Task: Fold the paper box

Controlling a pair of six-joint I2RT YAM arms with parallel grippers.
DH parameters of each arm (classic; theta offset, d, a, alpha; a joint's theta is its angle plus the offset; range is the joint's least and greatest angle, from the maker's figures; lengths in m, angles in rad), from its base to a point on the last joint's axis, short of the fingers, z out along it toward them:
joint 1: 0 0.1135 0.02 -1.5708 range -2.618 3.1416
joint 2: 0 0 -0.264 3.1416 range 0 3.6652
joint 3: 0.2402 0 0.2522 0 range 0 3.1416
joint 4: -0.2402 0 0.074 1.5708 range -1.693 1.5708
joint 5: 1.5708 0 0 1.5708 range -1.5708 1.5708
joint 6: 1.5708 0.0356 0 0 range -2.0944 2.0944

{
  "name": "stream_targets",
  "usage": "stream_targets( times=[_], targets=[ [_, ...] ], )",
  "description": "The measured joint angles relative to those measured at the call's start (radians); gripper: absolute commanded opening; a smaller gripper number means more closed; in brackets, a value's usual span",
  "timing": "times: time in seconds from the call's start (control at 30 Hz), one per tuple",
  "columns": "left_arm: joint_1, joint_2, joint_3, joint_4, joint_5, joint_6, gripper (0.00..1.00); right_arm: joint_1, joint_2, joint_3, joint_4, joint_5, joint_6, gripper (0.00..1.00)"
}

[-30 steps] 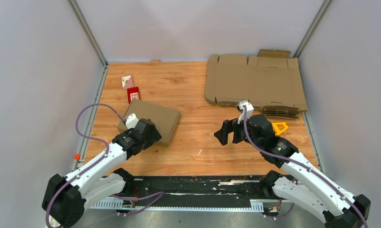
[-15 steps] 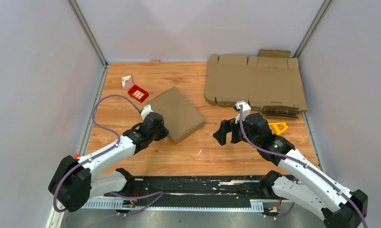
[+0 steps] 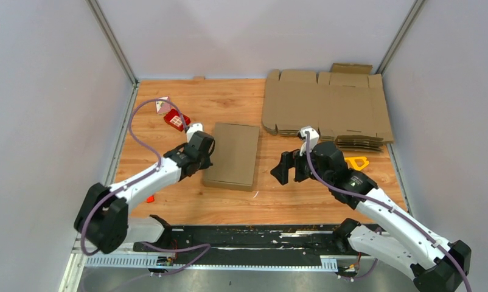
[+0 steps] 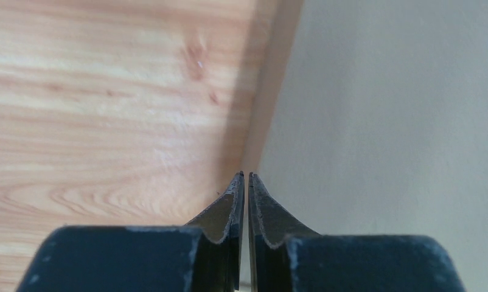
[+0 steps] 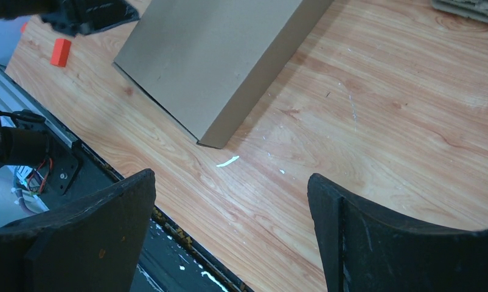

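The paper box [image 3: 234, 155] lies flat and closed mid-table [image 3: 229, 103]; the left gripper [image 4: 246, 178] sits at its left edge, fingers together on nothing; the right gripper [image 3: 288, 170] hovers just right of it, fingers wide apart.

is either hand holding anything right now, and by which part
Nothing is held. The left hand is shut empty, its tips at the paper box's left edge; the right hand hangs open above the table.
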Motion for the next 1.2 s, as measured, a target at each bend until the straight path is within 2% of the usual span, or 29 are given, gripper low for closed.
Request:
stream_targets(
  times=[0.23,0.33,0.4,0.47,0.6,0.63,0.73,0.9,1.03,1.2],
  targets=[
    [0.152,0.322,0.223,0.015,-0.055,0.096,0.12,0.000,-0.016,0.058,-0.054,-0.006,-0.011,0.95],
    [0.205,0.460,0.351,0.000,-0.037,0.130,0.20,0.000,-0.032,0.076,-0.077,-0.006,-0.017,0.95],
    [0.224,0.526,0.431,-0.008,-0.021,0.164,0.35,0.000,-0.042,0.085,-0.096,-0.006,-0.022,0.95],
    [0.236,0.529,0.446,0.008,-0.009,0.202,0.57,0.000,-0.053,0.087,-0.107,-0.005,-0.026,0.95],
    [0.233,0.358,0.290,0.060,0.050,0.260,0.96,0.000,-0.064,0.087,-0.117,-0.003,-0.029,0.95],
    [0.228,0.308,0.256,0.060,0.063,0.274,0.99,0.000,-0.064,0.087,-0.117,-0.004,-0.030,0.95],
    [0.159,0.145,0.187,0.050,0.079,0.299,1.00,0.000,-0.053,0.087,-0.117,-0.006,-0.030,0.95],
    [-0.085,0.009,0.182,0.031,0.117,0.306,1.00,0.000,-0.039,0.087,-0.117,-0.007,-0.034,0.95],
    [-0.262,0.005,0.182,-0.008,0.135,0.307,1.00,0.000,-0.040,0.087,-0.117,-0.007,-0.033,0.95],
    [-0.400,0.101,0.225,-0.089,0.121,0.311,1.00,0.000,-0.090,0.086,-0.119,0.006,-0.032,0.95]
  ],
)
